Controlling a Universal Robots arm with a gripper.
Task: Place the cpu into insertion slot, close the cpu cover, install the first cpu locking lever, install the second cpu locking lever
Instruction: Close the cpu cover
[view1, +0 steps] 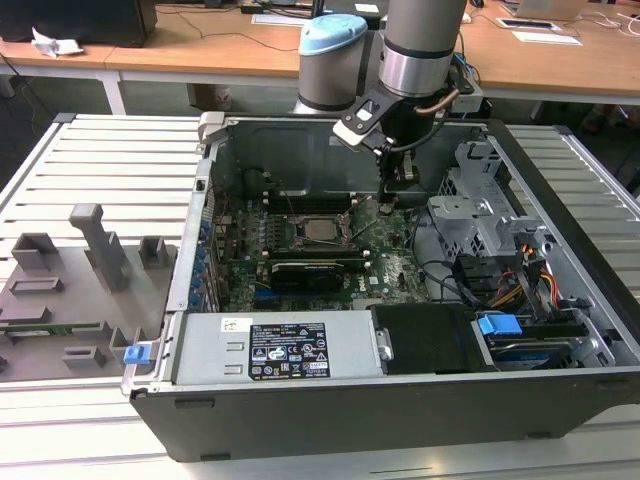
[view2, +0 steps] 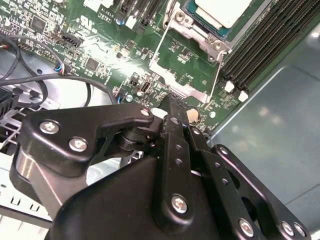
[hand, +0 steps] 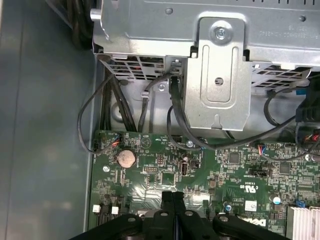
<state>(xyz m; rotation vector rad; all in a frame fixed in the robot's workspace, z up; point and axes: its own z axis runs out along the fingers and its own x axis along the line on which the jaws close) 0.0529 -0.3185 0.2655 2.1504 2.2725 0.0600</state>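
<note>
One grey fixture tray (view1: 60, 290) lies at the exterior view's left on the slatted tabletop (view1: 120, 150), with a blue clip (view1: 136, 353) at its near corner, just beside the open computer case (view1: 300, 430). Inside the case a labelled power supply (view1: 270, 350) runs along the near wall, and behind it a long black card (view1: 305, 272) stands on the green motherboard (view1: 390, 265). Just past that card the cpu (view1: 322, 228) sits flat in its socket, pale top showing. To the exterior view's right of the socket the arm (view1: 420, 50) reaches down, its jaws low over the board and apart from the cpu. In both wrist views the jaws are pressed together with nothing between them. Farther right stand a metal drive cage (view1: 480, 200) and a blue tab (view1: 497, 325).
</note>
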